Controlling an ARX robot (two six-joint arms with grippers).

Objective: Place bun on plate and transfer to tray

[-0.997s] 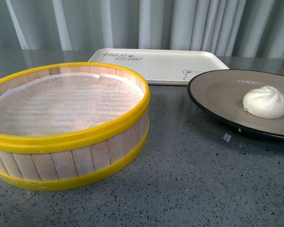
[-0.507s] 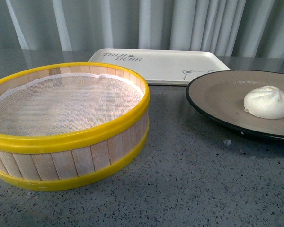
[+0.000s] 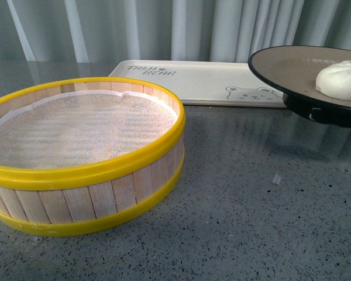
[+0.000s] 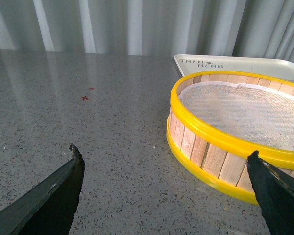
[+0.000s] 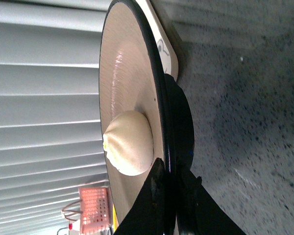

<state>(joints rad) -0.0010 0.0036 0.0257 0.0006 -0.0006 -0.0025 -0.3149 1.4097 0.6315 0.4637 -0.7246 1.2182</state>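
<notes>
The cream-white bun (image 3: 340, 79) lies on the black-rimmed grey-beige plate (image 3: 286, 70), which hangs in the air at the right, above the table and beside the tray's right end. The cream tray (image 3: 205, 79) with bear drawing lies flat at the back. In the right wrist view my right gripper (image 5: 170, 172) is shut on the plate's black rim (image 5: 162, 103), close to the bun (image 5: 130, 142). My left gripper (image 4: 166, 169) is open and empty, low over the bare table beside the steamer basket. Neither gripper shows in the front view.
A yellow-rimmed wooden steamer basket (image 3: 82, 155) with white mesh lining stands at front left, also in the left wrist view (image 4: 235, 132). The grey speckled table (image 3: 257, 222) runs to a pleated curtain at the back. The tray's corner shows in the left wrist view (image 4: 235, 66).
The plate with the bun has risen off the table and moved up and slightly right, uncovering the tray's bear drawing. The basket and tray have not moved.
</notes>
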